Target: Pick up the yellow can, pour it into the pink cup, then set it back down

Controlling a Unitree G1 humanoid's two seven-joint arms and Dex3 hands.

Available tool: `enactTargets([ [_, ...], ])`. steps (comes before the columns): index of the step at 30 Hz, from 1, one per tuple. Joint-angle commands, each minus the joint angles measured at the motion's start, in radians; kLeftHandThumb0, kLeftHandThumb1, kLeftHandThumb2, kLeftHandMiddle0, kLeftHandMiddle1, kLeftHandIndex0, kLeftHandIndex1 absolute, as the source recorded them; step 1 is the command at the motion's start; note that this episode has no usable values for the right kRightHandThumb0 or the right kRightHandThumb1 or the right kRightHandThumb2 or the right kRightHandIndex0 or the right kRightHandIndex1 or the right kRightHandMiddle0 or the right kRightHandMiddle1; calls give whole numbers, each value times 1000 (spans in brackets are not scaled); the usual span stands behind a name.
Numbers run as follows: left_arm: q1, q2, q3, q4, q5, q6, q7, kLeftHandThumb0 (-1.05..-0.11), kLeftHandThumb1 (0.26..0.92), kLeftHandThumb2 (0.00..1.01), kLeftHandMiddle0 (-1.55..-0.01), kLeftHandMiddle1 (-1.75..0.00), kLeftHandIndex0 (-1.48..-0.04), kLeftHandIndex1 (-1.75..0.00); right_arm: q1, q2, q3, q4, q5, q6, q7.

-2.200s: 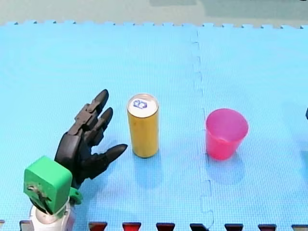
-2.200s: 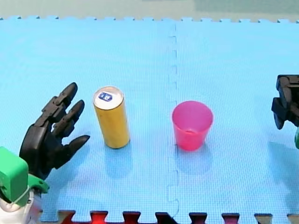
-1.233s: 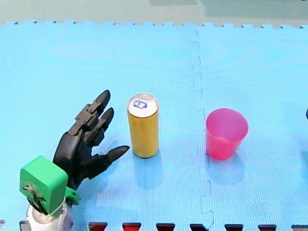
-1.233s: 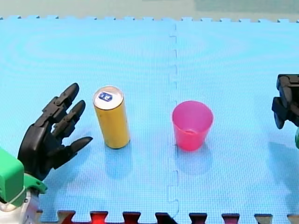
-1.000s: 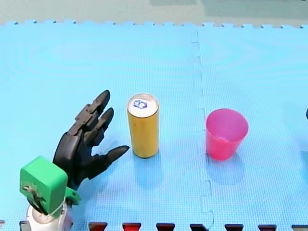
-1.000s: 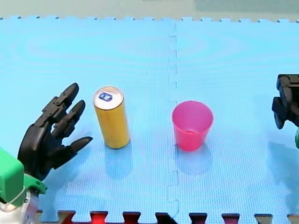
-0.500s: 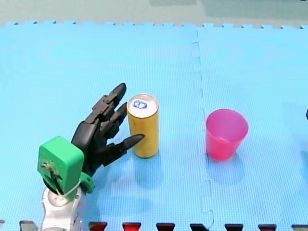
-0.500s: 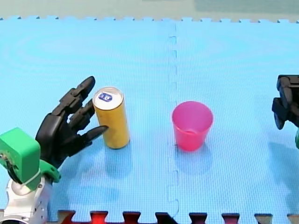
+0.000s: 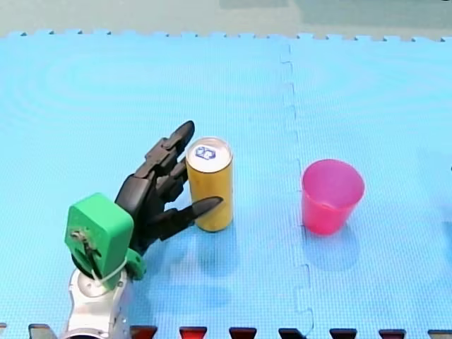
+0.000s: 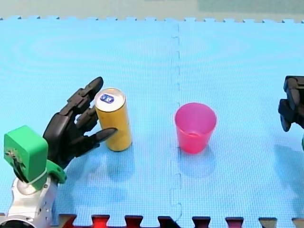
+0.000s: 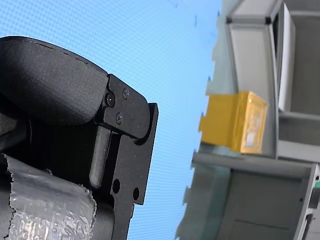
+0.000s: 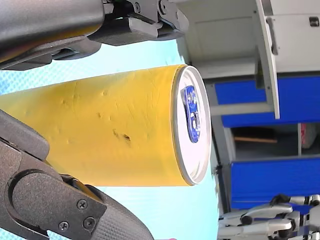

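The yellow can stands upright on the blue foam mat, its silver top with a blue tab facing up. My left hand is at the can's left side: its thumb crosses the can's lower front, and its two other fingers reach past the can's upper left. The second wrist view shows the can lying between those black fingers, which are not closed on it. The pink cup stands upright to the can's right. My right hand is at the mat's right edge, away from both.
A seam in the mat runs between can and cup. Beyond the mat's edge the first wrist view shows a yellow box and grey shelving. Blue cabinets stand past the can in the second wrist view.
My left hand has moved right and forward, from well left of the can to its side, and the thumb now lies across the can's front. Can, cup and right hand have not moved.
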Motion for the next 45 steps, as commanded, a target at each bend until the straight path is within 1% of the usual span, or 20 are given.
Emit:
enactTargets([
  [1,-14,-1,-3,17,7,0,2,-542,650,0,-272,-3,-195,0,5,-7,-2,-1,1,-6,-1],
  [7,-25,-4,-11,46,17,3,-12,-538,649,0,-269,0,-197,-1,6,-10,-1,-2,1,-8,0],
  [13,-26,-8,-24,64,33,8,-12,-564,652,1,-267,0,-204,-3,7,-12,-1,-2,1,-7,0],
  [16,-30,-9,-28,70,39,14,-9,-592,661,4,-267,0,-208,-3,7,-13,-1,-1,1,-6,0],
  [20,-39,-9,-33,78,48,19,-3,-626,669,4,-267,0,-212,-3,7,-12,-2,-1,2,-11,-1],
  [31,-65,5,-38,102,66,30,-5,-670,680,4,-271,-2,-217,-2,8,-12,-1,0,0,-16,-2],
  [36,-79,17,-41,113,84,29,21,-710,697,7,-352,-36,-268,-20,7,-13,-3,-1,2,-17,0],
  [38,-81,21,-44,117,99,24,54,-715,699,6,-391,-49,-297,-28,7,-13,-3,-2,3,-18,1],
  [39,-82,22,-47,119,111,21,81,-707,715,9,-456,-60,-369,-39,7,-12,-4,-2,3,-19,1],
  [41,-82,22,-65,118,164,18,200,-696,736,11,-536,-66,-440,-39,7,-13,-4,-2,4,-19,3],
  [42,-82,19,-73,117,190,23,260,-688,748,11,-599,-77,-481,-41,7,-13,-4,-2,5,-19,4],
  [45,-94,1,-81,123,222,60,369,-653,761,5,-742,-82,-568,-36,7,-13,-5,-3,6,-19,5],
])
